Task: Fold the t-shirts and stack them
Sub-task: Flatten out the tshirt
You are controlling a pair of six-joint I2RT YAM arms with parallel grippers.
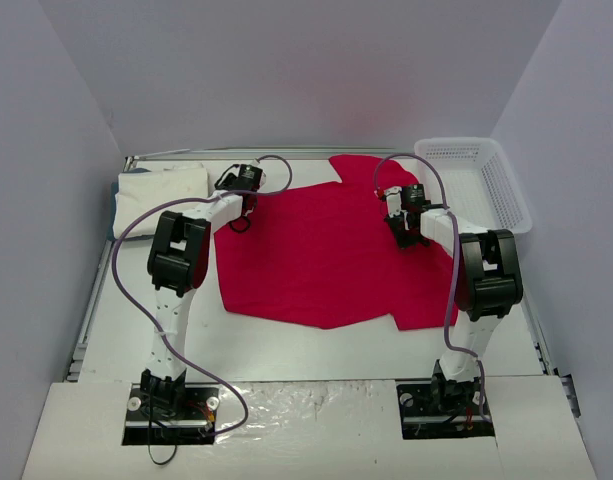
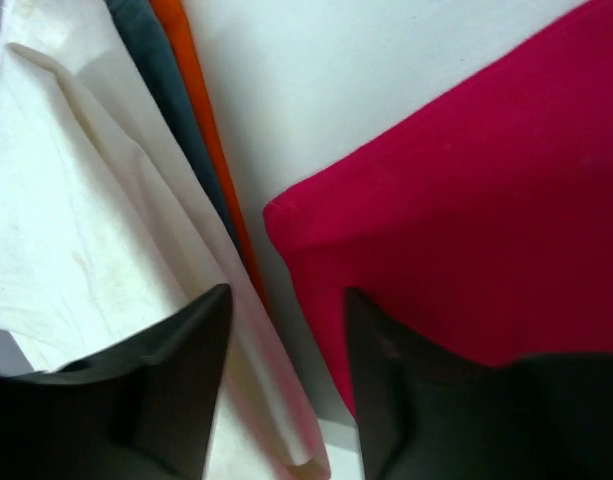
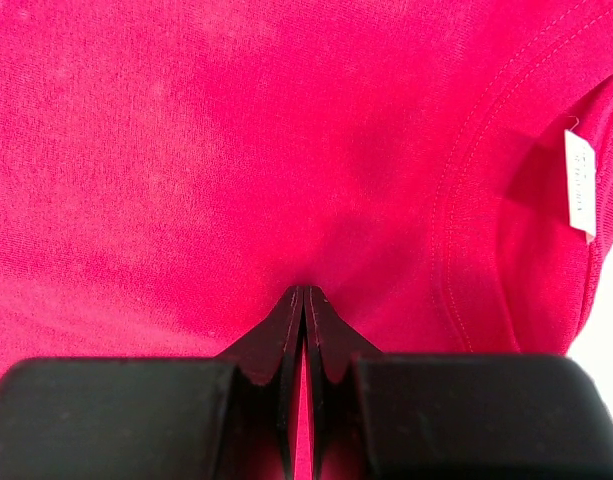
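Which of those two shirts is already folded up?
The white shirt at the far left: it is a neat folded rectangle, while the red shirt lies spread out flat.

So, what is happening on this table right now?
A bright red cloth t-shirt lies spread out on the table. The left fingers stand open near its corner, beside a folded white cloth shirt. The right fingers are shut, tips against the red cloth near the collar.
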